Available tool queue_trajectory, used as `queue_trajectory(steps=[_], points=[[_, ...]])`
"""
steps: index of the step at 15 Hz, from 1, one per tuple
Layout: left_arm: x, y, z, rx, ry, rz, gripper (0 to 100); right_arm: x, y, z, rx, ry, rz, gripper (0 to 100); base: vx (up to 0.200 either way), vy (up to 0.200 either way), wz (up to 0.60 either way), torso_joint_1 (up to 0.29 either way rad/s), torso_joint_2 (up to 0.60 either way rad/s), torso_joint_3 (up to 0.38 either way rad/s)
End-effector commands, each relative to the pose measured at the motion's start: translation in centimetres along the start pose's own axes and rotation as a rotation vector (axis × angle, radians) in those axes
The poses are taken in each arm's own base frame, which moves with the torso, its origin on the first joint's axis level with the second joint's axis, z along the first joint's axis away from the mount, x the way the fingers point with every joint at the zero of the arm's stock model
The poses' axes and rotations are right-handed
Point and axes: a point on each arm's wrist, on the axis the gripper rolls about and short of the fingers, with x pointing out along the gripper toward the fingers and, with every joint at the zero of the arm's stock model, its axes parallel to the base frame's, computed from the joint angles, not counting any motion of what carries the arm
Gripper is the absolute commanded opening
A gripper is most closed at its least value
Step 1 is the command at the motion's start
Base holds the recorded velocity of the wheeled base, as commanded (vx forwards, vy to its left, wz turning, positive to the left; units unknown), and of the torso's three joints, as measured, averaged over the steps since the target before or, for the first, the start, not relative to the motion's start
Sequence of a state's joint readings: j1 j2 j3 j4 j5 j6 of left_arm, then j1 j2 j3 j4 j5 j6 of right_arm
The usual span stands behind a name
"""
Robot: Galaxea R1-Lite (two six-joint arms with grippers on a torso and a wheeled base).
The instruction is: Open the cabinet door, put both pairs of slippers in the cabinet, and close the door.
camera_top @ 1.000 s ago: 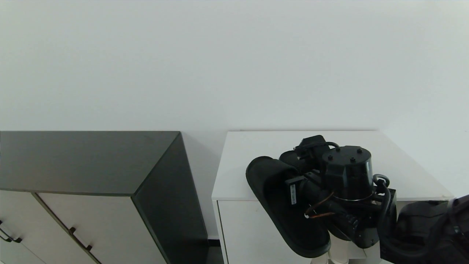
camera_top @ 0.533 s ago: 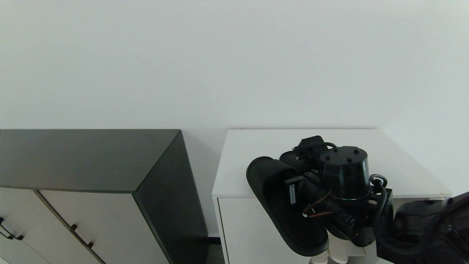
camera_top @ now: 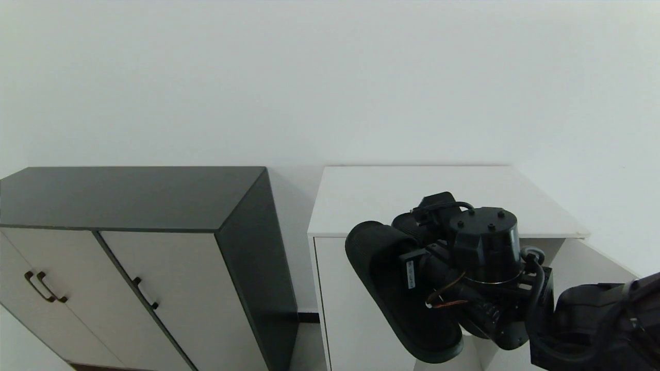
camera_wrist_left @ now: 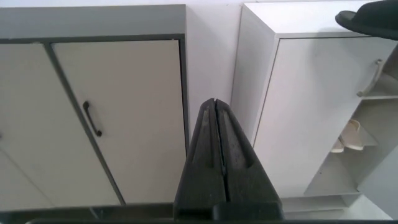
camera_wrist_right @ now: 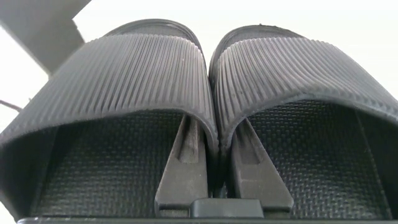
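My right gripper (camera_wrist_right: 214,180) is shut on a pair of black ribbed slippers (camera_wrist_right: 211,81). One finger sits inside each slipper, and the two fingers pinch the adjoining straps together. In the head view the slippers (camera_top: 392,288) hang sole outward from that gripper (camera_top: 428,260), in front of the white cabinet (camera_top: 412,190). A black slipper toe (camera_wrist_left: 373,15) shows near the cabinet's top corner. Beside the white door with a handle (camera_wrist_left: 373,78) the cabinet stands open, with white slippers (camera_wrist_left: 348,135) on a shelf inside. My left gripper (camera_wrist_left: 217,155) is shut and holds nothing, facing the gap between the two cabinets.
A dark-topped cabinet (camera_top: 129,196) with beige doors and dark handles (camera_top: 144,292) stands to the left of the white one, a narrow gap between them. A white wall runs behind both. A white panel (camera_top: 593,257) juts out at the white cabinet's right side.
The head camera has shifted, so both cabinets sit higher and smaller, with more of their fronts showing. The right gripper still holds the black slippers in about the same place.
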State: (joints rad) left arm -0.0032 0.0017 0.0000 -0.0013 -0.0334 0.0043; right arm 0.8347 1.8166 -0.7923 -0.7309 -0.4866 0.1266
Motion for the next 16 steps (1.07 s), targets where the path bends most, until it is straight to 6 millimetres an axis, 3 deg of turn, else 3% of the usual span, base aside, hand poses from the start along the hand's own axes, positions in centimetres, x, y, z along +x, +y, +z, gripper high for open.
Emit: queue_trajectory(steps=[1,14,16], points=[[0.0,0.0,0.0,0.0,0.0,0.0,0,0.06,0.02,-0.06,-0.002,0.002,0.0,0,-0.2,0.0,0.0,-0.007,0.0,0.002],[0.0,0.0,0.0,-0.001,0.0,0.001,0,-0.04,-0.05,-0.15,-0.001,-0.008,0.001,0,-0.015,0.0,0.0,0.001,0.0,0.0],[0.0,0.0,0.0,0.0,0.0,0.003,0,-0.05,-0.06,-0.2,-0.002,-0.007,-0.001,0,0.0,-0.2,0.0,0.002,0.0,0.005]])
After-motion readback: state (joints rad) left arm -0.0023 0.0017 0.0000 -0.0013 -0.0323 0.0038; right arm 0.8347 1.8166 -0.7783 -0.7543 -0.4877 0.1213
